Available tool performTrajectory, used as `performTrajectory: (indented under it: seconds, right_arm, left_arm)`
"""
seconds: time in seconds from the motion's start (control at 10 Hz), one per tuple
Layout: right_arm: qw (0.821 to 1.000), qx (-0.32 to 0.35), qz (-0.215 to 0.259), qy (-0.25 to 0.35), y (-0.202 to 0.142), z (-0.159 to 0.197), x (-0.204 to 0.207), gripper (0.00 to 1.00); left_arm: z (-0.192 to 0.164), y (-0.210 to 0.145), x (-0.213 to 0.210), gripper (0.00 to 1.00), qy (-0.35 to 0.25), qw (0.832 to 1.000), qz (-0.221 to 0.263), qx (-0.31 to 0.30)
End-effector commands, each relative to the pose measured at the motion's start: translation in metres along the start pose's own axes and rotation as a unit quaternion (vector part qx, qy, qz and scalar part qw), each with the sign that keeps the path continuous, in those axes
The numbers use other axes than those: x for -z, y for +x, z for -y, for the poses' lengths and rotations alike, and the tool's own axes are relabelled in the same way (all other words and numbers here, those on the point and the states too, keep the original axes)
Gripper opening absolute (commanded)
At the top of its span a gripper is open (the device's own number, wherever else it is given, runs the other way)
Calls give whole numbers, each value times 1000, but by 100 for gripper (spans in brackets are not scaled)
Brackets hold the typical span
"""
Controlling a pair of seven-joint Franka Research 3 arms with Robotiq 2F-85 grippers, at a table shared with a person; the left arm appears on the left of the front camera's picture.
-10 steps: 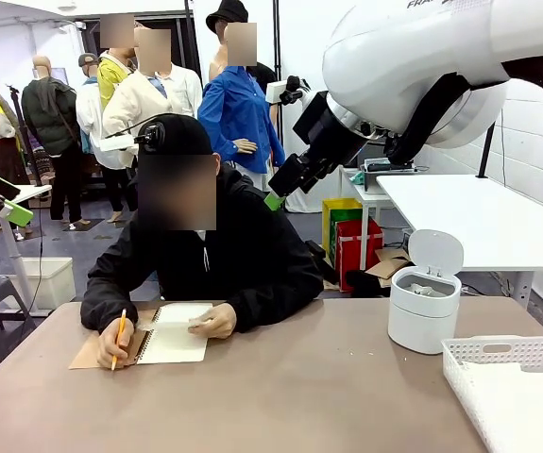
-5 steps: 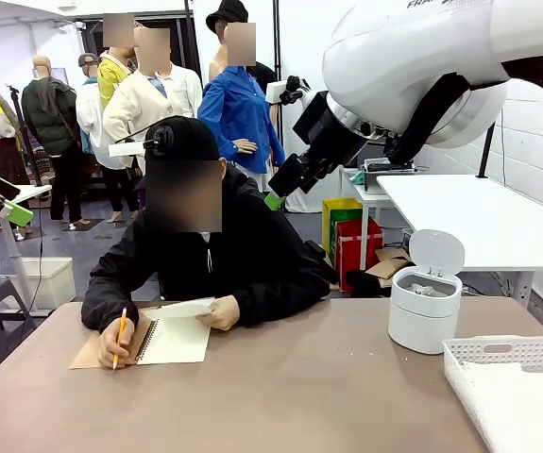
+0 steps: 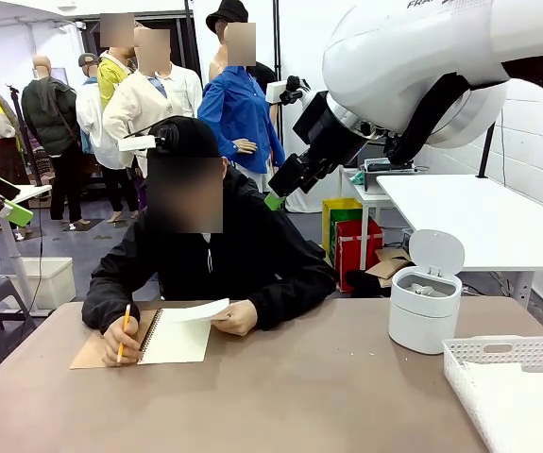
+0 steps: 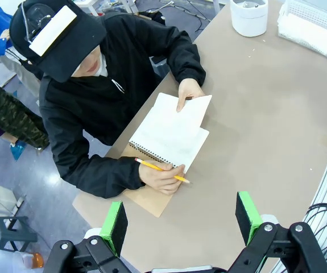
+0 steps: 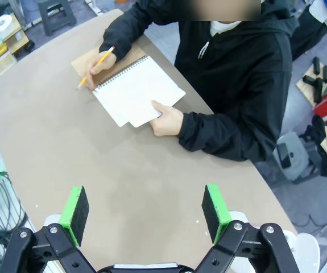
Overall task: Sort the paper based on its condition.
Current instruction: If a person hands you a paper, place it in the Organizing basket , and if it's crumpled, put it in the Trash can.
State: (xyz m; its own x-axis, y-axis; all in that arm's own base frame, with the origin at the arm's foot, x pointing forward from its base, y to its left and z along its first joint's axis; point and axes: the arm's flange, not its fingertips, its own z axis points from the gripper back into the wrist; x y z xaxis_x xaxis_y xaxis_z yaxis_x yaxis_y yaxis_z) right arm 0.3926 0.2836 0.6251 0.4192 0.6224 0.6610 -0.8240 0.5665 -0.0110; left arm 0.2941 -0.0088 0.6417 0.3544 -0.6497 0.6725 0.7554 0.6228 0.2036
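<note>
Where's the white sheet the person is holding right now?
Front view, far left of the table: the sheet is held up in the person's hand just above the open notebook.

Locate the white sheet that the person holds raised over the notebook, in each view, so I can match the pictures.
Front view: the sheet is left of centre, tilted above the notebook, held at its right end by the person's hand.
Left wrist view: the sheet is near the centre.
Right wrist view: the sheet is upper left of centre.
Shared landmark: the yellow pencil by the notebook's spiral edge.
</note>
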Motion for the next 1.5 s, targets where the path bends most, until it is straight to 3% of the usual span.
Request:
performTrajectory:
  seconds: [0.0,1.4]
  right_arm:
    - [1000,6,0,3,-2,-1,0,100]
    - [1000,6,0,3,-2,-1,0,100]
  left_arm:
    - [-1,0,0,100,5,1000,2,-1]
    - [-1,0,0,100,5,1000,2,-1]
